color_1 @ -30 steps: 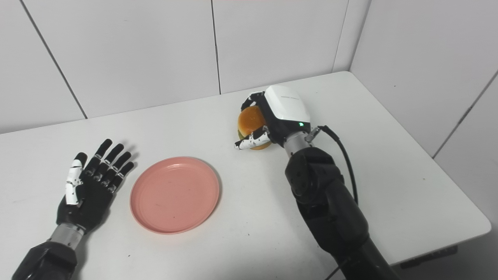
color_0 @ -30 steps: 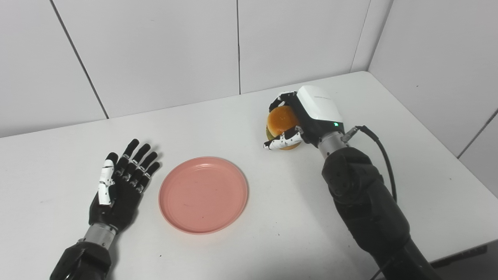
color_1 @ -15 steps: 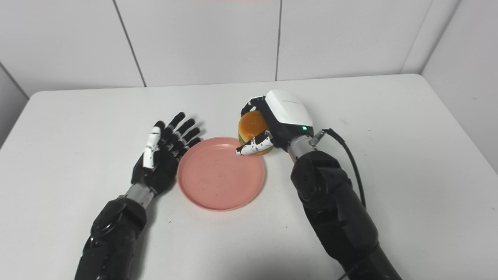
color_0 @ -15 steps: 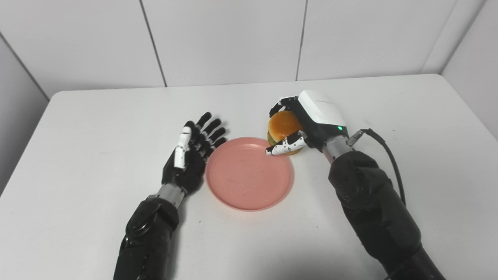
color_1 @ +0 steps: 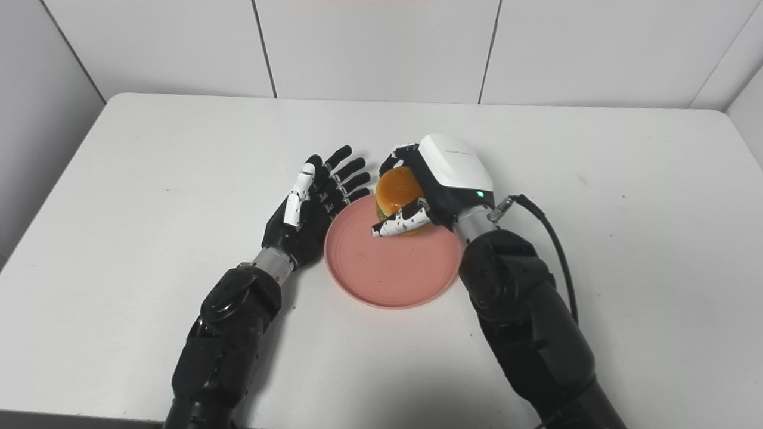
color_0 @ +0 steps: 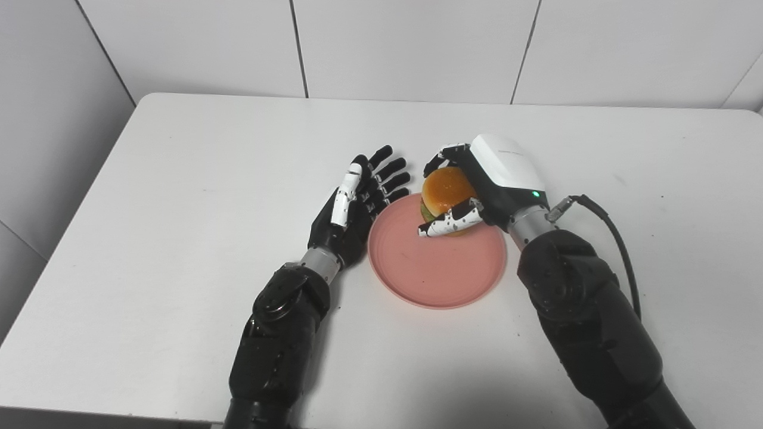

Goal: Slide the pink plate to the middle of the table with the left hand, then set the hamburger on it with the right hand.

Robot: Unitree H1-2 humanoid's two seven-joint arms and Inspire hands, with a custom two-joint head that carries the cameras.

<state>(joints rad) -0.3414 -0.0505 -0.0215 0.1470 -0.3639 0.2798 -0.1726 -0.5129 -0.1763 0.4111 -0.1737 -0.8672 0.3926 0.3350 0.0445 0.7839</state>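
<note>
The pink plate (color_0: 438, 271) lies flat near the middle of the white table (color_0: 179, 179). My left hand (color_0: 351, 208) is open, fingers spread, its edge against the plate's left rim. My right hand (color_0: 477, 185) is shut on the hamburger (color_0: 446, 186), an orange bun with green and brown layers. The hamburger sits over the far right part of the plate; whether it rests on the plate or hangs just above it I cannot tell.
White wall panels (color_0: 417, 47) rise behind the table's far edge. A black cable (color_0: 608, 220) loops from my right wrist over the table on the right. The table's left edge (color_0: 77, 202) runs diagonally beside a grey wall.
The camera has swung left. My left hand pushed the plate rightward toward the table's middle. The hamburger in my right hand, earlier beside the plate, now stands over its far right part.
</note>
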